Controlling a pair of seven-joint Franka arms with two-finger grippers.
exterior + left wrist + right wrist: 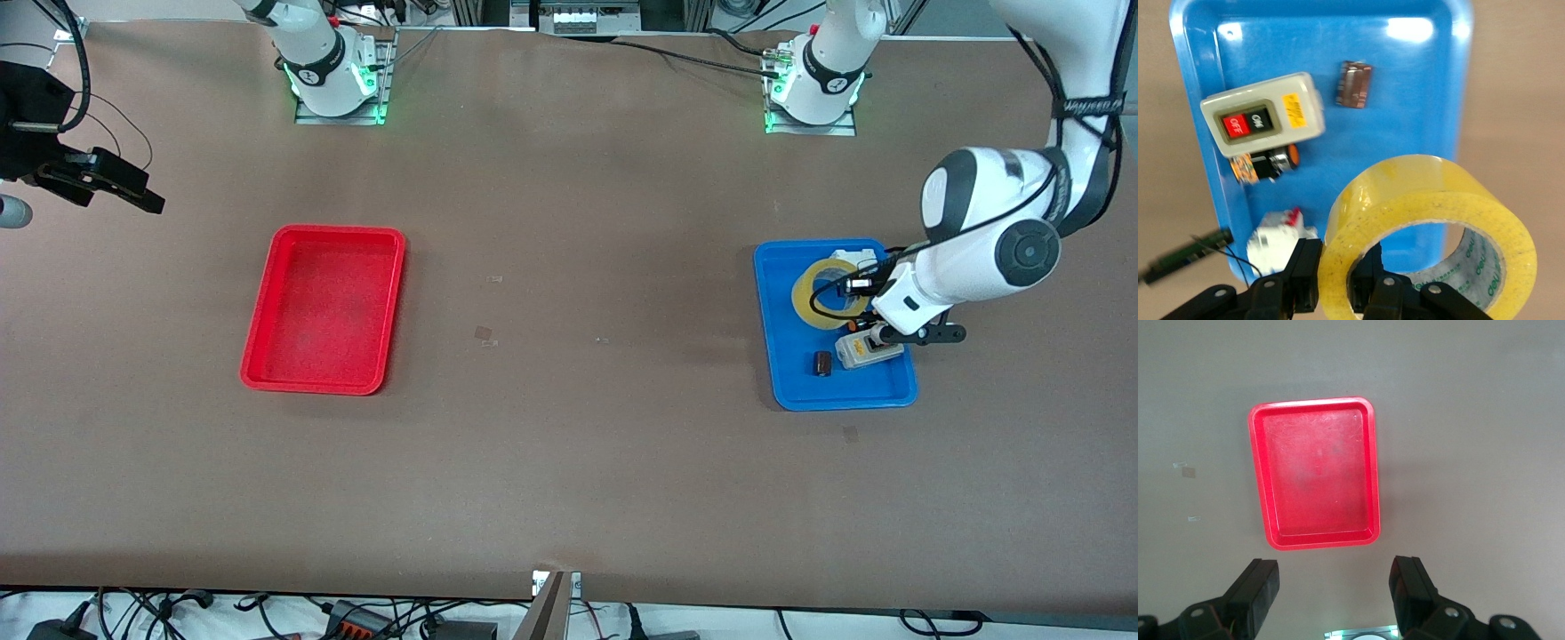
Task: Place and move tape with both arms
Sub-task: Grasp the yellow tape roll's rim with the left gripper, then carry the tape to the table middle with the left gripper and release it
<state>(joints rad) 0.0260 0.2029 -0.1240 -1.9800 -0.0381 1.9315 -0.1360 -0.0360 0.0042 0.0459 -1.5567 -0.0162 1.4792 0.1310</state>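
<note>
The tape [829, 294] is a yellowish ring-shaped roll, held tilted over the blue tray [789, 360] at the left arm's end of the table. My left gripper [859, 286] is shut on its wall, with one finger inside the hole and the other outside. The left wrist view shows this grip [1338, 270] on the tape [1425, 200] above the blue tray [1405, 100]. My right gripper [142, 194] waits open and empty, high over the table's edge at the right arm's end. In the right wrist view its gripper [1335, 580] looks down toward the red tray [1313, 405].
The blue tray also holds a grey on/off switch box [867, 349] [1261, 117], a small brown block [823, 363] [1353, 84], a black button with an orange tip [1271, 162] and a white part [1278, 237]. The red tray [338, 232] holds nothing.
</note>
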